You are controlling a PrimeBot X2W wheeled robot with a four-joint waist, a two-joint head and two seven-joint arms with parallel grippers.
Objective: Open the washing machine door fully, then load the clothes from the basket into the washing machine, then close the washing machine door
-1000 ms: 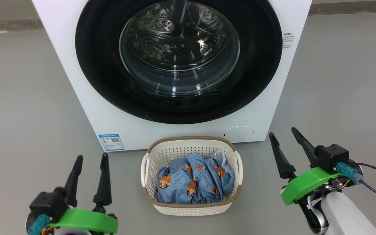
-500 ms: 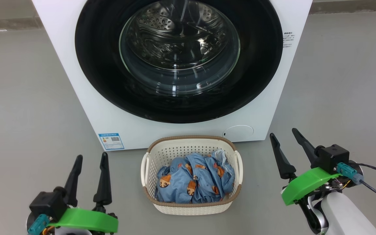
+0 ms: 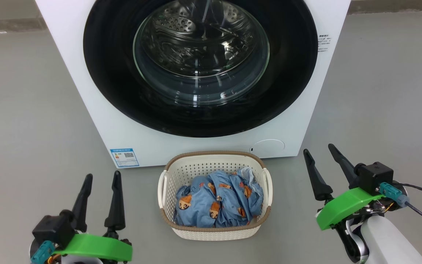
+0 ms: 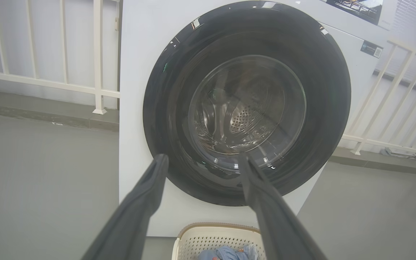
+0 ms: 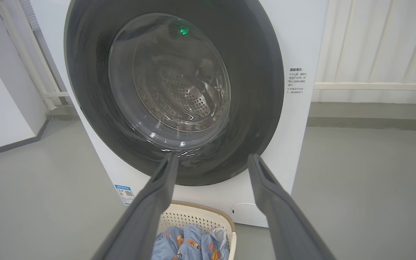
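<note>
Washing machine door point(image 3: 200, 66) closed, left tool point(image 3: 103, 174) and right tool point(image 3: 318, 148) spread wide, empty, touching nothing, clothes point(image 3: 218, 203) in basket point(image 3: 214, 231).

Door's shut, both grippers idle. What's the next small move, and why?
Probably raise the right gripper toward the black rim of the washing machine door to hook an edge. The door sits shut, the clothes lie in the basket, and the left gripper, like the right, is open and empty. Which side unlatches, I cannot tell.
</note>
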